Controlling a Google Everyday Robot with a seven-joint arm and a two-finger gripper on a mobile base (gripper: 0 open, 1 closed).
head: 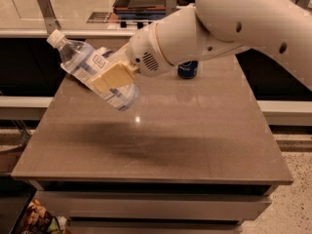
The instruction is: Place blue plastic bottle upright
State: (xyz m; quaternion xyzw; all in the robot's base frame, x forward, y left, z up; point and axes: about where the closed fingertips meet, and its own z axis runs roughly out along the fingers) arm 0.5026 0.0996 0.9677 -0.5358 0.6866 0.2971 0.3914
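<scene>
Camera view shows the gripper (111, 80) above the far left part of the table (204, 135), clamped across the middle of the bottle (80, 62). One tan finger (116, 76) lies flat over the bottle's label on the near side; the other finger is hidden behind the bottle. The bottle hangs in the air, clear of the tabletop, and is tilted. Its white cap (55, 37) points up and out past the far left corner, and its base (127, 100) points down toward the middle of the surface. A soft dark shadow (122, 135) lies on the tabletop below it. The white arm (234, 23) reaches in from the upper right, over the far edge. A dark blue can (187, 70) stands near the far edge, mostly hidden behind the arm's wrist and well apart from the bottle.
</scene>
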